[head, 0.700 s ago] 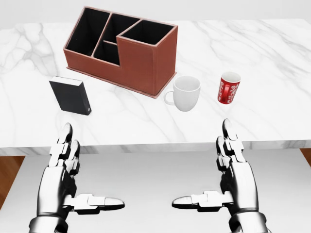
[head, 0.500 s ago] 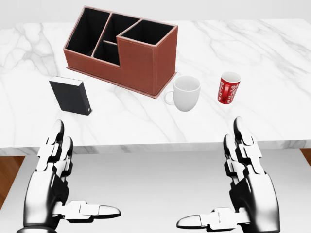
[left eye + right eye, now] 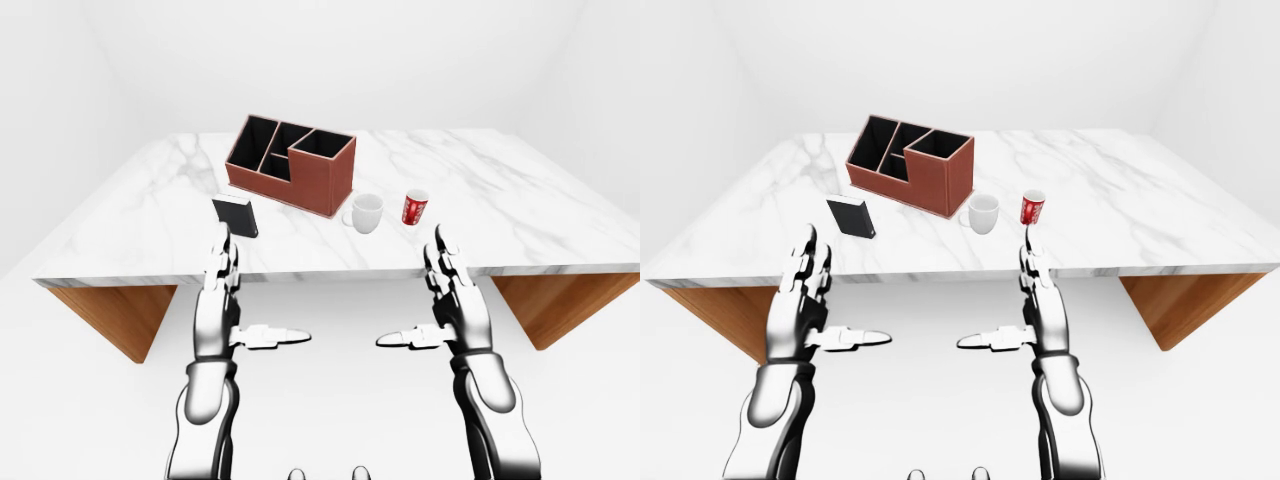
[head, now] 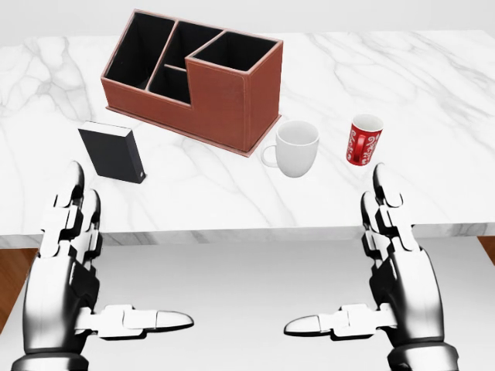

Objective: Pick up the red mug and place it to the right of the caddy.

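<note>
While both hands are at the near edge of the marble surface (image 4: 433, 85), neither touches anything on it. The right hand (image 4: 394, 270) is spread, fingers (image 4: 384, 202) pointing up past the edge and thumb stretched inward; the left hand (image 4: 66, 267) mirrors it, also spread and empty. Bare marble lies between the surface's edge and the things above each hand, and a wide bare stretch runs off to the right of the right hand.

Just above the right hand's fingers, a little inward, the red mug (image 4: 364, 139) stands upright on the surface. It is red with a pale pattern on its side, a white inside, and a handle on its front.

Left of the red mug, apart from it, a white mug (image 4: 295, 148) stands with its handle to the left. Up and left of that sits the brown caddy (image 4: 203, 77) with dark compartments, near the white mug. Above the left hand a black box (image 4: 113, 151) stands upright.
</note>
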Robot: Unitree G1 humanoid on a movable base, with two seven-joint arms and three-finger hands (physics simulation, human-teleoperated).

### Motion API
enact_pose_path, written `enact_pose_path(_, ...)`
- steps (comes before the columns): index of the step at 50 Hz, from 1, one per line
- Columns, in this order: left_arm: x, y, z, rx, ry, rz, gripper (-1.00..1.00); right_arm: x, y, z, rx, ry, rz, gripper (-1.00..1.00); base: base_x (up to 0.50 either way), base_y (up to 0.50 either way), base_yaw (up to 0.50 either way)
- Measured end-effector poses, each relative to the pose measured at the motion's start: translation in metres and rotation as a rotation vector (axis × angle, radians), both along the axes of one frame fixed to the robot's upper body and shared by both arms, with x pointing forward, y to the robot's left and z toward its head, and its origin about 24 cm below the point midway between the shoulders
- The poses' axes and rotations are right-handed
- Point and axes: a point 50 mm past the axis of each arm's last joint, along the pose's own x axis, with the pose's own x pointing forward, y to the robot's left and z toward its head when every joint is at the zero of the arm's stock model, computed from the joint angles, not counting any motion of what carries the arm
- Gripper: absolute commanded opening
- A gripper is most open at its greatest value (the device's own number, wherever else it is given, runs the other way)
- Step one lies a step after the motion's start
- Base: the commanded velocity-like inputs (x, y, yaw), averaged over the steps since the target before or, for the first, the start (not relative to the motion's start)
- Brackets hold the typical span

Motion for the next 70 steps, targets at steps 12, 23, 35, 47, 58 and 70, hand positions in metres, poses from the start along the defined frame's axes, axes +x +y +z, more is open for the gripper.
enact_pose_path(12, -0.024, -0.002, 0.028, 0.013, -0.117, -0.01, 1.0, -0.014, -0.005, 0.024, 0.007, -0.102, -0.004, 1.0, 0.0, 0.0, 0.0)
enact_pose_path(23, -0.043, -0.004, 0.044, 0.021, -0.183, -0.023, 1.0, -0.029, -0.007, 0.041, 0.012, -0.177, -0.004, 1.0, 0.0, 0.0, 0.0)
enact_pose_path(35, -0.052, -0.006, 0.05, 0.024, -0.202, -0.036, 1.0, -0.041, -0.007, 0.049, 0.013, -0.21, 0.021, 1.0, 0.19, 0.0, 0.0)
enact_pose_path(47, -0.057, -0.007, 0.053, 0.026, -0.212, -0.047, 1.0, -0.044, -0.006, 0.051, 0.011, -0.213, 0.042, 1.0, 0.5, 0.0, 0.0)
enact_pose_path(58, -0.058, -0.008, 0.054, 0.026, -0.214, -0.053, 1.0, -0.046, -0.005, 0.051, 0.015, -0.212, 0.051, 1.0, 0.5, 0.0, 0.0)
enact_pose_path(70, -0.06, -0.008, 0.055, 0.026, -0.22, -0.055, 1.0, -0.047, -0.004, 0.05, 0.015, -0.209, 0.055, 1.0, 0.5, 0.0, 0.0)
